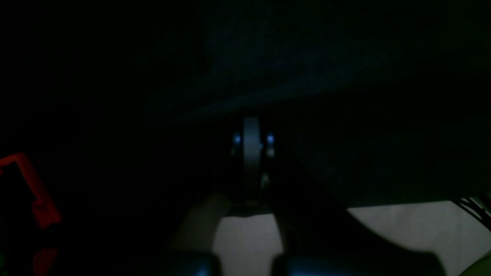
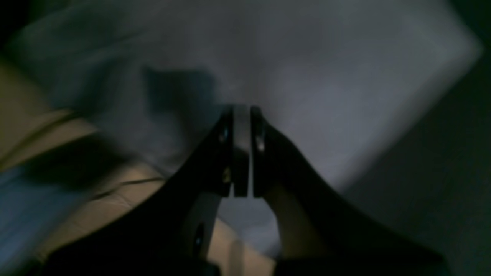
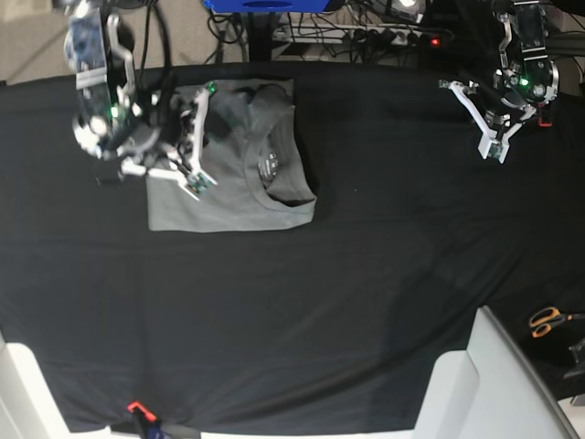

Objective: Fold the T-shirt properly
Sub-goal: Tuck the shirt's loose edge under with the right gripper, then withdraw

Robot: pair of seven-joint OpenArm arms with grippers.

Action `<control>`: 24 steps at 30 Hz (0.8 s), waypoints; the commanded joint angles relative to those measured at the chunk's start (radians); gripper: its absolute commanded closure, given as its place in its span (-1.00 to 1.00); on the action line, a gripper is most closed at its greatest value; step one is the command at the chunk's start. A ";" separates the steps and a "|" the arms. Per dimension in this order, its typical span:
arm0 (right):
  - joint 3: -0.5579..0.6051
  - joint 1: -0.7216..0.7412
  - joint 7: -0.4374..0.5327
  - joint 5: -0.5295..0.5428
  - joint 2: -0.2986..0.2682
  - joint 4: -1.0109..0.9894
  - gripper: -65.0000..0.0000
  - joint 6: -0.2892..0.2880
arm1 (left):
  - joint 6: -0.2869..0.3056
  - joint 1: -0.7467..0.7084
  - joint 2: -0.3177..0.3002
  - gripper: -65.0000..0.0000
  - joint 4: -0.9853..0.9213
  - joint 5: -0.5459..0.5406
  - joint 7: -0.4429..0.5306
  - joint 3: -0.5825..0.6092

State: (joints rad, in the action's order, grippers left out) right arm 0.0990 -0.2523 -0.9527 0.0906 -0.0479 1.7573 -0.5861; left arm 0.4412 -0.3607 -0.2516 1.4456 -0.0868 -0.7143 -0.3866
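Black cloth [image 3: 302, 302] covers the table, with the folded grey T-shirt [image 3: 242, 197] lying at about ten o'clock. Right claw [image 3: 194, 174] hovers over it, pressed together and empty; left claw [image 3: 492, 148], also pressed together, hangs at two o'clock.

I am working in a lab: a black cloth sheet [image 3: 366, 274] is covering my table, cables and a power strip [image 3: 384, 35] are running along its far edge.
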 commanded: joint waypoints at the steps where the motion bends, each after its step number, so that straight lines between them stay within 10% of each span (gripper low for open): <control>1: -0.034 0.003 0.022 -0.005 -0.017 0.029 0.99 0.008 | -0.002 -0.004 -0.004 1.00 0.011 0.003 -0.015 0.021; 24: -0.144 -0.144 0.091 -0.012 -0.031 -0.021 0.99 0.062 | -0.002 -0.013 -0.021 1.00 0.030 0.011 -0.015 0.117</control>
State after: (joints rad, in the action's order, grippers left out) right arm -0.0444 -0.4000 -0.8749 0.0692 -0.0776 1.7191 -0.5156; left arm 0.4175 -0.3653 -0.2718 1.4754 -0.0559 -0.7143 -0.2741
